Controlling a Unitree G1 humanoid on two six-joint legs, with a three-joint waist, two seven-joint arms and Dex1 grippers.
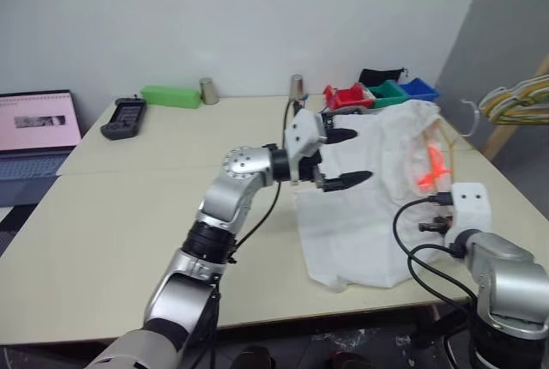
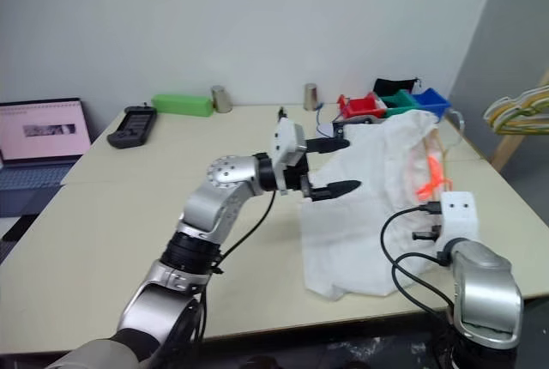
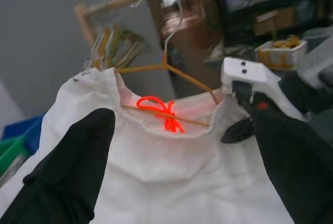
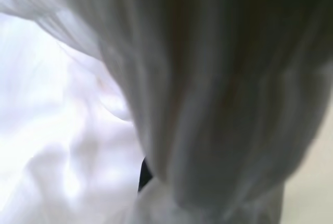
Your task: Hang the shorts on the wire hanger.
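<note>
We find the shorts (image 1: 364, 206) draped over the near right part of the table (image 1: 111, 223), the gathered waistband raised and the lower cloth spread on the table top. The left jaws (image 1: 343, 156) stand wide apart and grip nothing; their two black fingers (image 1: 350, 178) point across toward the shorts, one finger level with the waistband and the other lower, over the cloth's left part, and we cannot tell whether either touches it. Directly ahead of these jaws, in the left wrist view, the wire hanger (image 3: 177, 73) sits inside the waistband: its thin yellow-orange bar runs across the opening, its silvery hook rises above the cloth, and a bright orange-red cord bow (image 3: 158, 110) lies against the bar. The right jaws (image 1: 429, 214) are closed, and the right wrist view looks straight into white folds pressed close around them; we take them to be clamped on the shorts at the side farthest from the left jaws. Beyond the shorts, well apart from both jaws, stand red, green and blue bins (image 1: 382, 93), two metal cups (image 1: 208, 90), a green box (image 1: 171, 95) and a black handheld device (image 1: 126, 117). A laptop (image 1: 34, 133) shows a pink screen; no writing on it can be read. A bunch of pale hangers (image 1: 519, 99) hangs beyond the right jaws.
</note>
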